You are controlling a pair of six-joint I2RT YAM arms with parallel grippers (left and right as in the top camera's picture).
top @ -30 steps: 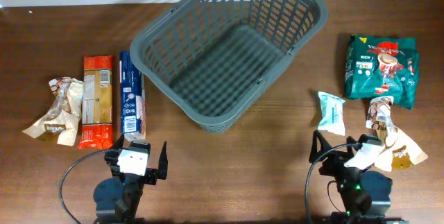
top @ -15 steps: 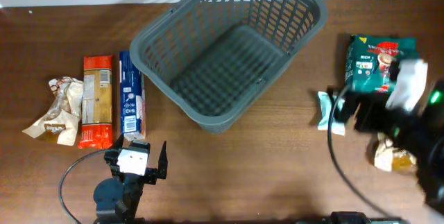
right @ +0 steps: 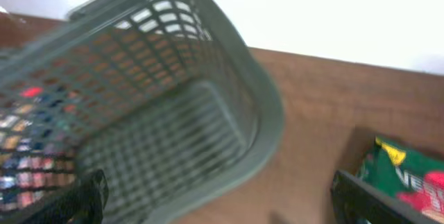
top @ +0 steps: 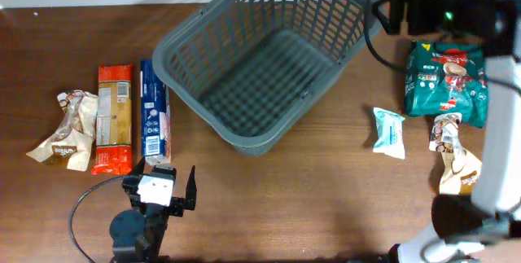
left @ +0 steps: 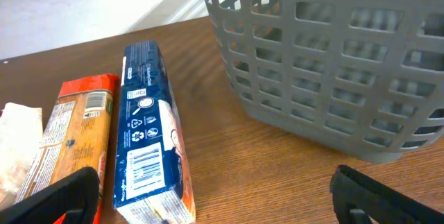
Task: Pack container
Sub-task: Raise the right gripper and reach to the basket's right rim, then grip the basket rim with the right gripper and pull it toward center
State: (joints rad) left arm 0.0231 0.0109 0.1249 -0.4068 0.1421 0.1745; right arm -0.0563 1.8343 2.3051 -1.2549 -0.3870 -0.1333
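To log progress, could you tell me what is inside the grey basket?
The container looks empty: only its bare lattice floor shows. Nothing covers its inside overhead.

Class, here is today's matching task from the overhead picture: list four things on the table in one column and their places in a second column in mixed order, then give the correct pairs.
Things
1. basket
2. blue packet
3. green bag
4. pale blue packet

Places
A. on the left, right beside the orange packet
B. on the right, toward the far side
C. in the middle, toward the far side
D. on the right, nearer the front than the green bag

Pairs: 1-C, 2-A, 3-B, 4-D
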